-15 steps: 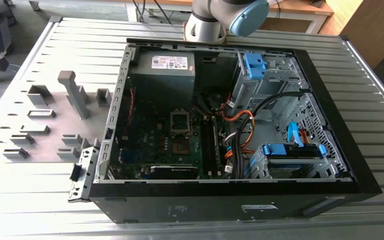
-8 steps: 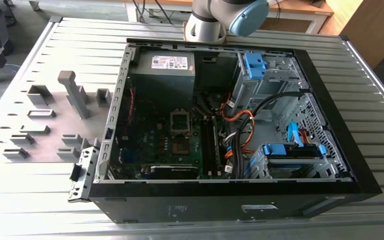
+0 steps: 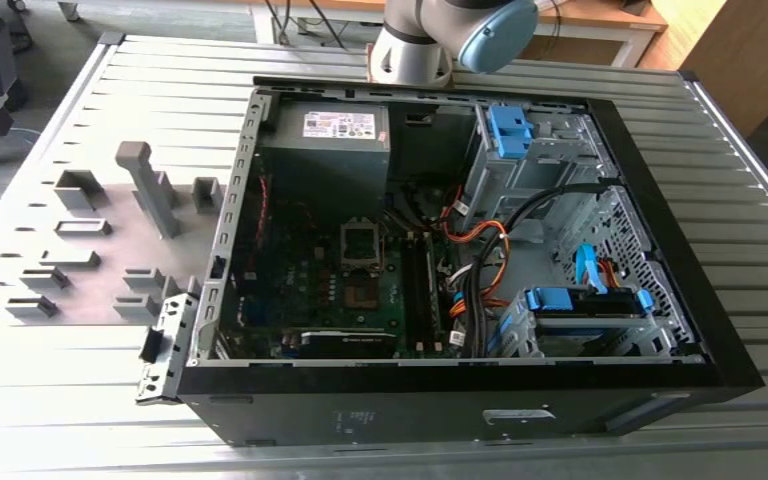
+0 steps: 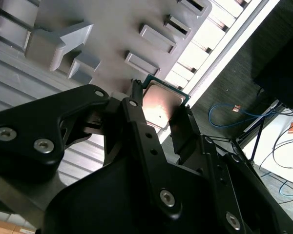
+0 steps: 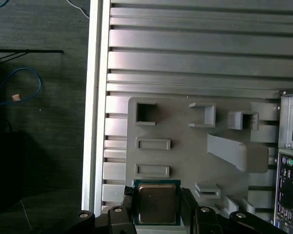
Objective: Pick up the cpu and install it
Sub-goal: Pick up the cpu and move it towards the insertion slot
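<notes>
my gripper (image 5: 157, 202) is clamped on the cpu (image 5: 157, 207), one finger (image 5: 128, 208) on each opposite edge to keep the flat chip level, up in the air beyond the edge of the grey holder plate (image 5: 185, 131). the socket (image 3: 364, 244) it's meant for sits well apart, inside the open case (image 3: 651, 250) toward the exterior view's right.

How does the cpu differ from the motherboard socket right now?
Place: the cpu is held in the gripper, outside the case; the socket sits on the motherboard inside it. Look: the cpu top is solid silvery metal; the socket is a frame with a dark middle. Both are flat and four-sided.
</notes>
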{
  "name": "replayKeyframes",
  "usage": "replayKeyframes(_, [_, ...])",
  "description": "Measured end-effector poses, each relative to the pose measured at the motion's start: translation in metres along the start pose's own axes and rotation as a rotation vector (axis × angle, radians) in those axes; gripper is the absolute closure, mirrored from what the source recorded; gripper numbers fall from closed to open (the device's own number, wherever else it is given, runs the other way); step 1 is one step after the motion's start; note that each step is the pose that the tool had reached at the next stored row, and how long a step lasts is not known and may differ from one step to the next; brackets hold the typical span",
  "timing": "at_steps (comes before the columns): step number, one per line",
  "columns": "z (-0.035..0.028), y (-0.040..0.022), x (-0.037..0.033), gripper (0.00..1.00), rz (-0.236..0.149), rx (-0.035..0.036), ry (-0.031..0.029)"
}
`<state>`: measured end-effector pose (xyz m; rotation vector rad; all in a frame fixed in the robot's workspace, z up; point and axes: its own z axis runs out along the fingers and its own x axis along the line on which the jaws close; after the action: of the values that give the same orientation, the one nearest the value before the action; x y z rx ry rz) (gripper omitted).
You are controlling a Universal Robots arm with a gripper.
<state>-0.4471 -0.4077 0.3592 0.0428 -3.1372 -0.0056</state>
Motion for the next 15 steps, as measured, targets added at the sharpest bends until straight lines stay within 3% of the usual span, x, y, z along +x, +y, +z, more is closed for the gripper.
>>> replayKeyframes(7, [-0.0045, 0.0000, 0.0000, 0.53, 0.000, 0.0000, 0.0000])
replayKeyframes(15, [-0.0053, 0.0001, -0.0003, 0.53, 0.000, 0.0000, 0.0001])
